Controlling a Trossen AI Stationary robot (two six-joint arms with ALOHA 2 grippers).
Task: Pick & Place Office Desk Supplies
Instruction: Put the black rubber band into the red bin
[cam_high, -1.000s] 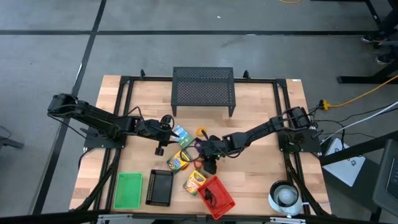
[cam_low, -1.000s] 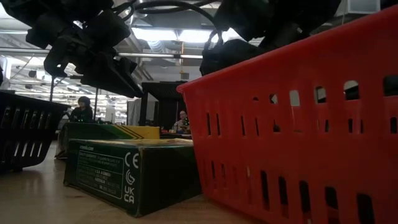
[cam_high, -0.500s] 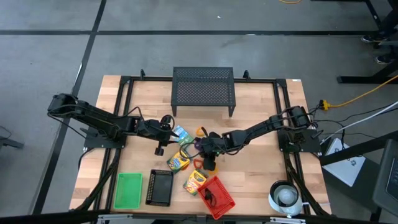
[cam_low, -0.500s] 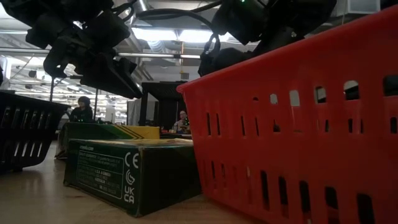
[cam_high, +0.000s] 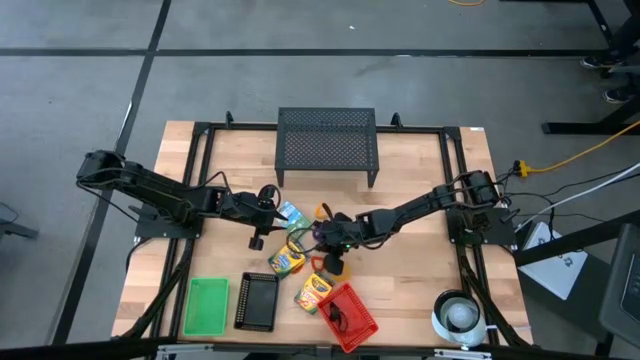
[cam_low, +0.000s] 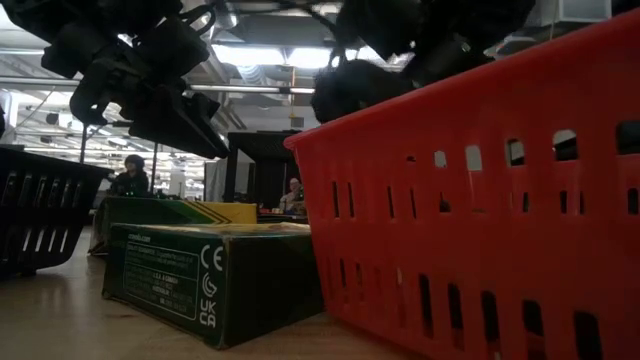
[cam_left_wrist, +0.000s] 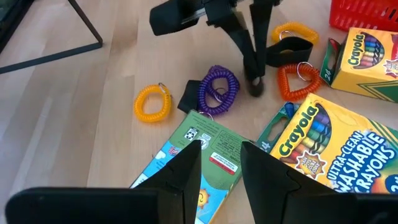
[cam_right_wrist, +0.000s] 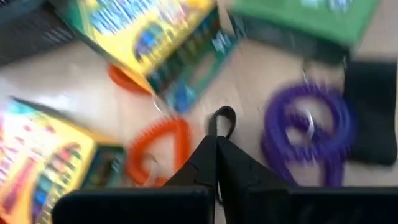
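My left gripper (cam_high: 272, 208) is open and empty, its fingers (cam_left_wrist: 186, 168) standing over a green flat box (cam_left_wrist: 202, 146). My right gripper (cam_high: 332, 252) is shut, pointing down between a purple coil ring (cam_left_wrist: 217, 90) and an orange coil ring (cam_left_wrist: 295, 81); it also shows in the left wrist view (cam_left_wrist: 255, 84). A small black loop (cam_right_wrist: 222, 118) shows at its fingertips; I cannot tell whether it is held. A yellow-orange ring (cam_left_wrist: 152, 102), a yellow ring (cam_left_wrist: 292, 31), a black clip (cam_left_wrist: 289, 51) and crayon boxes (cam_high: 288, 258) (cam_high: 314, 290) lie on the table.
A red basket (cam_high: 348, 315) stands near the front edge, with a black tray (cam_high: 257, 300) and a green tray (cam_high: 207, 305) to its left. The black mesh stand (cam_high: 327, 145) is at the far middle. A white roll (cam_high: 460, 315) is at the front right.
My right gripper has barely moved, staying near the purple ring, and has gone from part open to shut.
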